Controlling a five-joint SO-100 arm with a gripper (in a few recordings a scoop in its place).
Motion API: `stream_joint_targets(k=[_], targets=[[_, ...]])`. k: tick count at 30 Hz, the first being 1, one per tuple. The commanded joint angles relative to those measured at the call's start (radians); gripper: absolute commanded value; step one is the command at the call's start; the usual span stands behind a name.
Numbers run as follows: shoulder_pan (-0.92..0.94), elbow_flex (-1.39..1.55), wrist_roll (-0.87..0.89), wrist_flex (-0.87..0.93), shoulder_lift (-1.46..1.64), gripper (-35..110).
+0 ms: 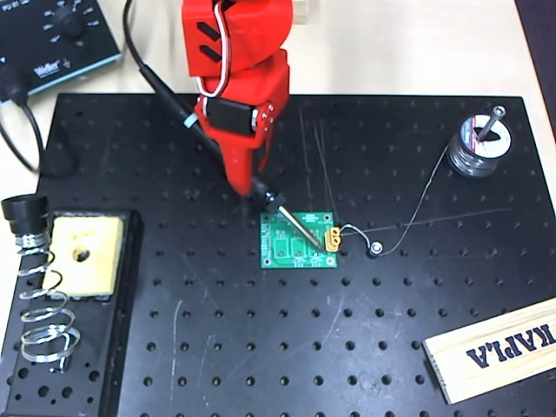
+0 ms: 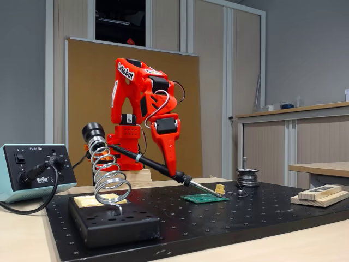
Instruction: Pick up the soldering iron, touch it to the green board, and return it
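My red gripper (image 1: 254, 181) is shut on the soldering iron (image 1: 271, 200), held slanted with its black handle running up-left and its cable trailing off to the back. Its thin silver tip slopes down onto the green board (image 1: 294, 248) and ends near the yellow connector at the board's right edge. From the side, in the fixed view, the gripper (image 2: 172, 167) clamps the soldering iron (image 2: 147, 161) just above its flared collar. The tip reaches the green board (image 2: 205, 198), which lies flat on the black plate.
The coil spring stand (image 1: 39, 304) with its yellow sponge (image 1: 82, 252) sits at front left. The solder station (image 1: 52, 35) is at back left. A solder spool (image 1: 476, 148), with wire running to the board, stands at right. A wooden block (image 1: 495, 347) lies at front right.
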Motion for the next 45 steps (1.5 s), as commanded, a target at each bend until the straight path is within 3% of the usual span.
stream_joint_targets(k=[1, 45], targets=[[-0.025, 0.015, 0.025, 0.009, 0.054, 0], [0.015, 0.0, -0.015, 0.037, 0.075, 0]])
